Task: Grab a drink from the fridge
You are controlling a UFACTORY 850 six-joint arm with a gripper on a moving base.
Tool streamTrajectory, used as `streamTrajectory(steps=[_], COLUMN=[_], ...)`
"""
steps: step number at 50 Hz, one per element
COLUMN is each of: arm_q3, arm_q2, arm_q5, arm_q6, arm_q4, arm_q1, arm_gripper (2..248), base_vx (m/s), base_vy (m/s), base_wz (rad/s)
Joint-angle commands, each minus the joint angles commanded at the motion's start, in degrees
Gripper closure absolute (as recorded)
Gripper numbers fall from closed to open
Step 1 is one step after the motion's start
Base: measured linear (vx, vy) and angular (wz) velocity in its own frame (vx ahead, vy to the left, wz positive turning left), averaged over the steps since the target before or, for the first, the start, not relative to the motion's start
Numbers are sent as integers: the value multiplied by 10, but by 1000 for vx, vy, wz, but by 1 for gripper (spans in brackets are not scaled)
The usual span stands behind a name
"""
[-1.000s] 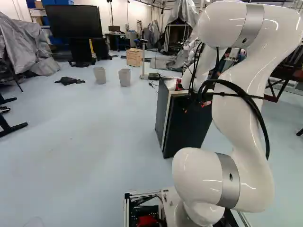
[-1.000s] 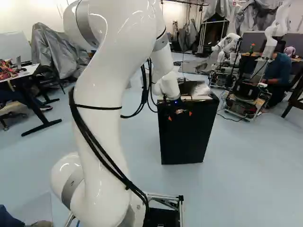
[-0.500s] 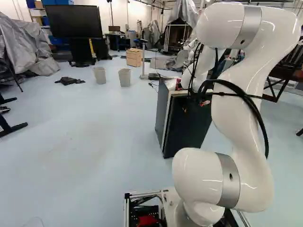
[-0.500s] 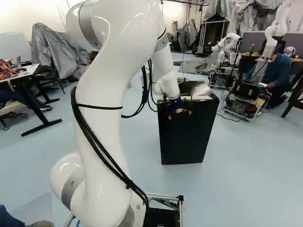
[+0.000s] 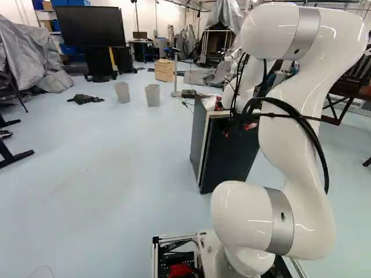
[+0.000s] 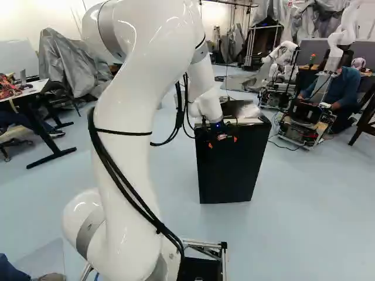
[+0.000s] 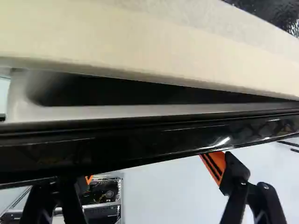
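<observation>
In the left base view, the grey tarpaulin (image 5: 43, 58) lies far to the left of the mini fridge (image 6: 231, 170). Next along come the crumpled black cloth (image 5: 86, 99) on the floor, also well left of the fridge, and a large flat screen (image 5: 91, 26) on a stand, beyond and to the left of it. Two grey wastebaskets (image 5: 122, 91) (image 5: 152, 94) stand beyond the fridge on its left, near each other, and a wooden crate (image 5: 164, 70) sits farther beyond it. The fridge itself stands upright on the floor, ahead of the base, with a crumpled silvery sheet (image 6: 248, 111) on its top. Where the drink is, I cannot tell.

The gripper (image 6: 223, 142) is at the fridge's upper front edge. In the wrist view its jaws are spread wide, an orange pad (image 7: 214, 164) on one beside the glossy black edge of the fridge; whether it touches is unclear. The white arm (image 5: 298, 168) rises to the right of the fridge in the left base view and reaches over to its top front. In the right base view, another robot (image 6: 304, 123) stands beyond the fridge, to its right.
</observation>
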Motion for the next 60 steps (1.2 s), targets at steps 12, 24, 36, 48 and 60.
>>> streamTrajectory(steps=[12, 24, 36, 48, 60], arm_q3=[0, 0, 0, 0, 0], arm_q2=[0, 0, 0, 0, 0], arm_q5=[10, 21, 31, 40, 41], arm_q6=[0, 0, 0, 0, 0], arm_q4=[0, 0, 0, 0, 0], arm_q1=[0, 0, 0, 0, 0], arm_gripper=[3, 3, 3, 3, 3], base_vx=[0, 0, 0, 0, 0], base_vy=[0, 0, 0, 0, 0], base_wz=[0, 0, 0, 0, 0])
